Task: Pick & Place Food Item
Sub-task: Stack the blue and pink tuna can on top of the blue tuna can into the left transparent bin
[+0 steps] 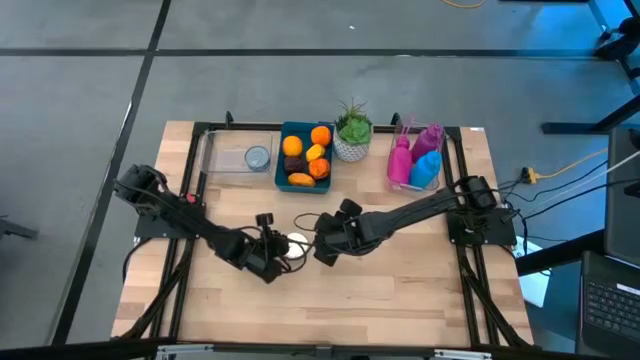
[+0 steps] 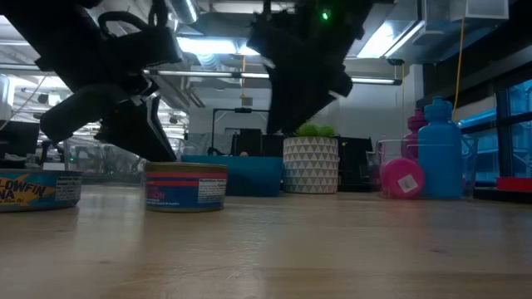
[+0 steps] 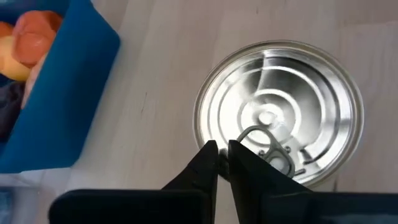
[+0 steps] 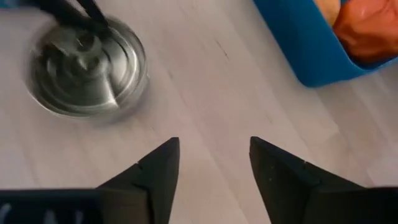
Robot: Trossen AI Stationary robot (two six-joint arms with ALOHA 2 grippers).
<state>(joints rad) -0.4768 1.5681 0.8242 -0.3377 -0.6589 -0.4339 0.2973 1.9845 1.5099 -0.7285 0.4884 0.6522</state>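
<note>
A round tin can (image 1: 297,240) with a silver pull-tab lid (image 3: 280,112) stands upright on the wooden table (image 1: 400,290), between my two grippers. In the low view its label is red and blue (image 2: 185,186). My left gripper (image 3: 222,157) is shut, and its tips are over the lid's rim beside the pull tab (image 3: 267,146). It sits just to the can's left in the high view (image 1: 280,252). My right gripper (image 4: 214,158) is open over bare wood to the right of the can (image 4: 87,65), with nothing between its fingers (image 1: 320,250). My left gripper slants down over the can's lid, its shut tips at the rim next to the pull tab (image 3: 252,134). The fingers hide that spot, so I cannot tell whether they touch the lid or the tab.
At the back stand a blue tray (image 1: 288,135) of orange fruit, a clear bin (image 1: 225,150) with a small can (image 1: 257,157), a potted plant (image 1: 352,130), and pink and blue bottles (image 1: 415,160). A second can (image 2: 33,189) stands at the low view's left edge.
</note>
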